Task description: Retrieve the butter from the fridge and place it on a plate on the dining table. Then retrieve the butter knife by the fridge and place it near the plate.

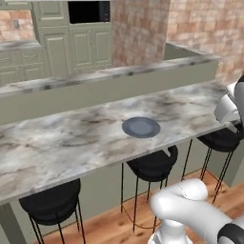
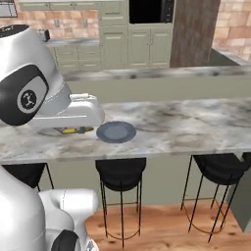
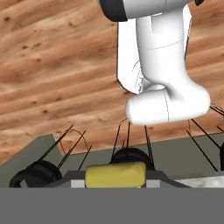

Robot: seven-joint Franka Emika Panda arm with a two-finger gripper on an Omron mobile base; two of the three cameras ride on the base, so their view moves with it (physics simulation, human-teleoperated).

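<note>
Butter-to-plate step is in hand. The butter (image 3: 115, 174) is seen pinched between the fingertips of the gripper (image 3: 115, 183) in the hand view, carried beside the dining table (image 1: 57, 143) (a yellow sliver shows under the hand in the right base view). The plate (image 1: 140, 127) sits bare. Next, the stick must be brought over the plate, lowered and released.
</note>
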